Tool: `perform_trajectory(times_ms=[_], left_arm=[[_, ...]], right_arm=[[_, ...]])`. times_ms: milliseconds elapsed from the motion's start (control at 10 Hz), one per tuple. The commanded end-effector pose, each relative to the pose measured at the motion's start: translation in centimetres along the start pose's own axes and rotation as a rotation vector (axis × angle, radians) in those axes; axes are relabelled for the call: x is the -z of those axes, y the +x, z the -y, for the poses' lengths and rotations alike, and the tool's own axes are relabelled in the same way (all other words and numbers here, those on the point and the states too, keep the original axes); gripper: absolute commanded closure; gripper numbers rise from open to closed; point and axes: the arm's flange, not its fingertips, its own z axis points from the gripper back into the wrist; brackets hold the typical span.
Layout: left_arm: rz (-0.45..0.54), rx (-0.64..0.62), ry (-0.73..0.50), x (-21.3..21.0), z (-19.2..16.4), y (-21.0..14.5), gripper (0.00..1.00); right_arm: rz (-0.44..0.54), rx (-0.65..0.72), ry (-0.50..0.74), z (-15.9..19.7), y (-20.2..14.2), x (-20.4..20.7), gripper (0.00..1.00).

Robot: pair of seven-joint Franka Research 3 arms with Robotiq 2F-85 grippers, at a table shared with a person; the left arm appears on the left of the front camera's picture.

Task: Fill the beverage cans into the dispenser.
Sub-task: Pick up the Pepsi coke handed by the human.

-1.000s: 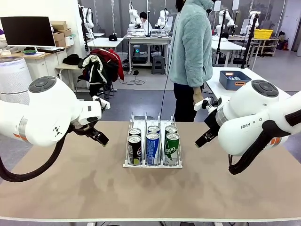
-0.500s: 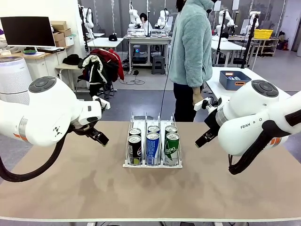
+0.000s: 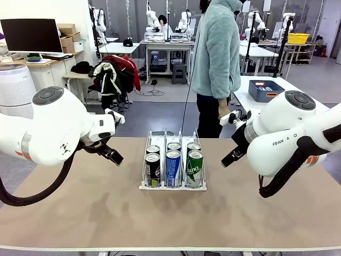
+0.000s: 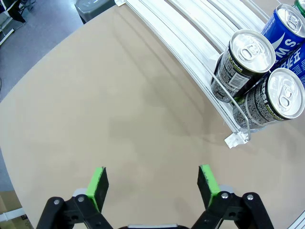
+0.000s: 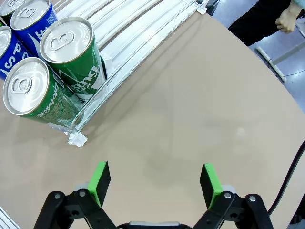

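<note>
The clear dispenser point(image 3: 173, 186) stands at the table's middle with two cans in each lane: black cans point(image 3: 153, 169) on the left, blue cans point(image 3: 172, 168) in the centre, green cans point(image 3: 194, 168) on the right. My left gripper point(image 3: 114, 157) hovers left of it, open and holding nothing. In the left wrist view the gripper point(image 4: 155, 185) is over bare tabletop, with the black cans point(image 4: 248, 62) at upper right. My right gripper point(image 3: 229, 157) hovers right of the rack, open too. The right wrist view shows that gripper point(image 5: 156, 185) and the green cans point(image 5: 71, 52) at upper left.
A person in a pale fleece jacket point(image 3: 217, 48) stands at the far side of the table point(image 3: 170, 218), hand point(image 3: 224, 111) hanging down. A dark-blue bin point(image 3: 265, 89) sits on another table behind at the right. Bare tabletop lies on both sides of the rack.
</note>
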Motion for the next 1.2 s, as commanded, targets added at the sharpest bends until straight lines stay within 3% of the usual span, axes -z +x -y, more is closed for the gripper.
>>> perform_trajectory(times_ms=[0, 1100], left_arm=[[0.000, -0.001, 0.000, 0.00, -0.06, -0.02, 0.00], [0.000, -0.001, 0.000, 0.00, -0.06, -0.02, 0.00]], right_arm=[[0.000, 0.001, 0.000, 0.01, 0.00, 0.00, 0.00], [0.000, 0.001, 0.000, 0.01, 0.00, 0.00, 0.00]])
